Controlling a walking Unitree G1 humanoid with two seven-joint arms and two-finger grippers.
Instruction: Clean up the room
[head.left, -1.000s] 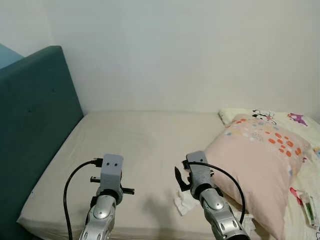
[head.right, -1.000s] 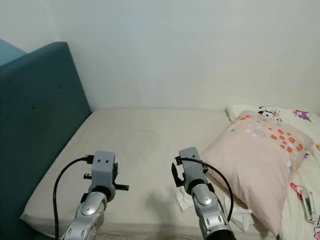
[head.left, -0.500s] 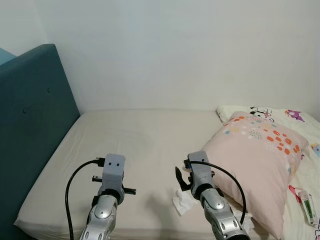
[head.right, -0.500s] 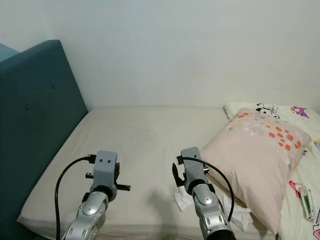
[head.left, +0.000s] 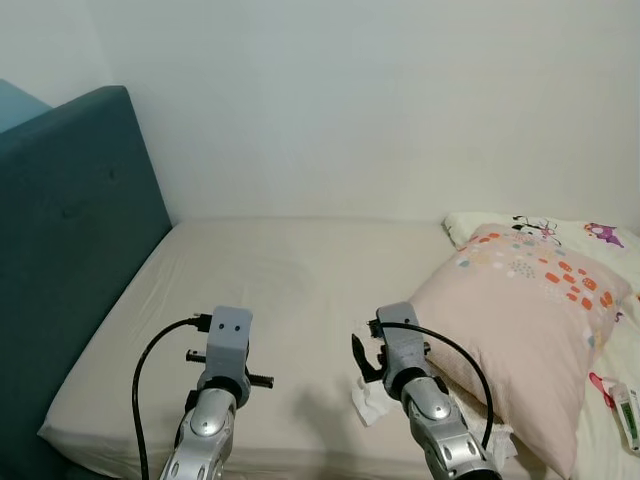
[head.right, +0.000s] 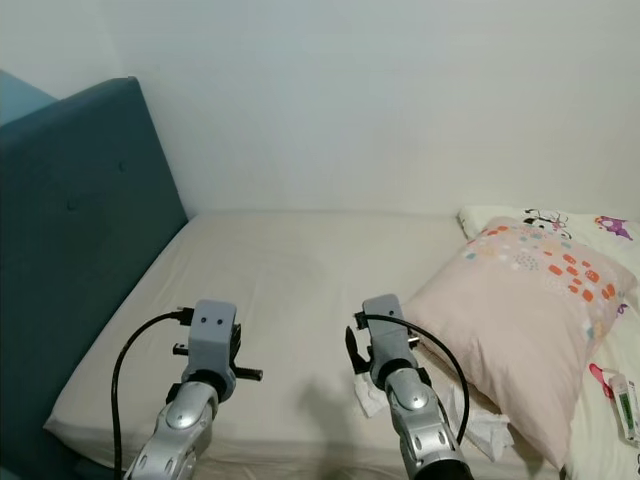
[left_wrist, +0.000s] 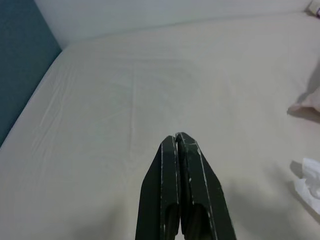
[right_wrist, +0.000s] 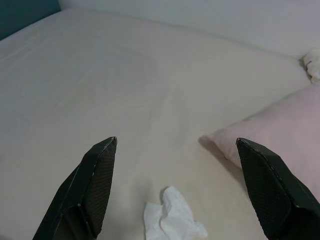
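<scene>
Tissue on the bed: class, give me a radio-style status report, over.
Right pincer open, above the crumpled tissue. Left pincer shut, empty, over the bare mattress. Tissue lies beside the pink pillow, not yet gripped. Nothing in the way.

Beige bed (head.left: 270, 290), teal headboard (head.left: 70, 230), plain white wall (head.left: 380, 100).

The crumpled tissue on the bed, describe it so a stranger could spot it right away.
Start at the beige bed and find the pink spotted pillow on its right. Just off the pillow's near corner lies the tissue, a small crumpled white wad, one of two loose scraps on the bare sheet.
</scene>
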